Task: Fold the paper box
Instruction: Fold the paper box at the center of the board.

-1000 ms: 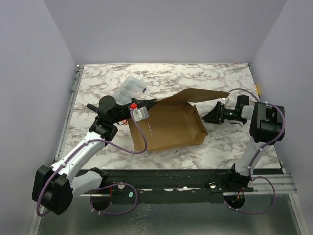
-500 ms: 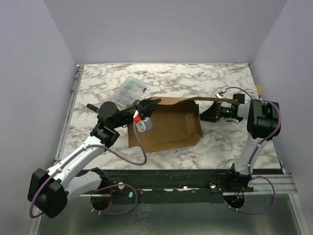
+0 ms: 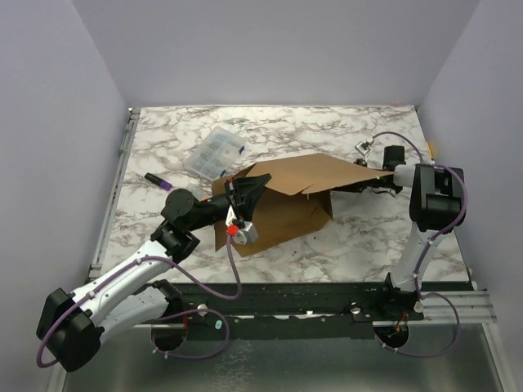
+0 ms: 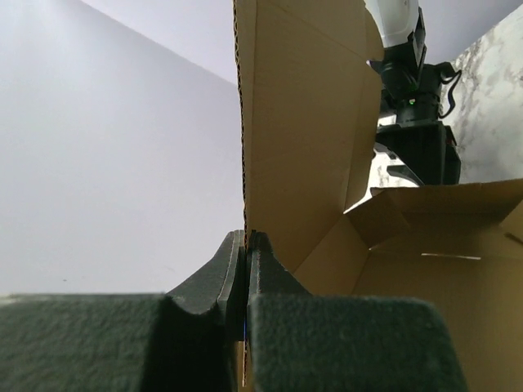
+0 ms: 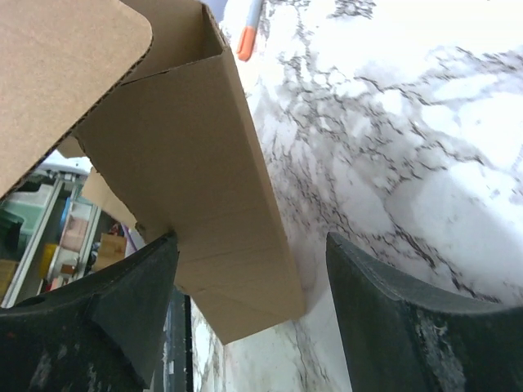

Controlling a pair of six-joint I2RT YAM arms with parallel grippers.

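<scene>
My left fingers (image 4: 274,278) clamp a raised flap edge of the paper box (image 3: 286,220). My right fingers (image 5: 400,318) stand apart, with a box panel between them.

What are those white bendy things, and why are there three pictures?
They are two robot arms folding a paper box. One picture looks down from above. The other two come from little cameras on each wrist. On the marble table lie the brown box, a clear plastic case and a dark pen. The left hand pinches a cardboard flap tight. The right hand is open, with a box wall between its fingers.
</scene>
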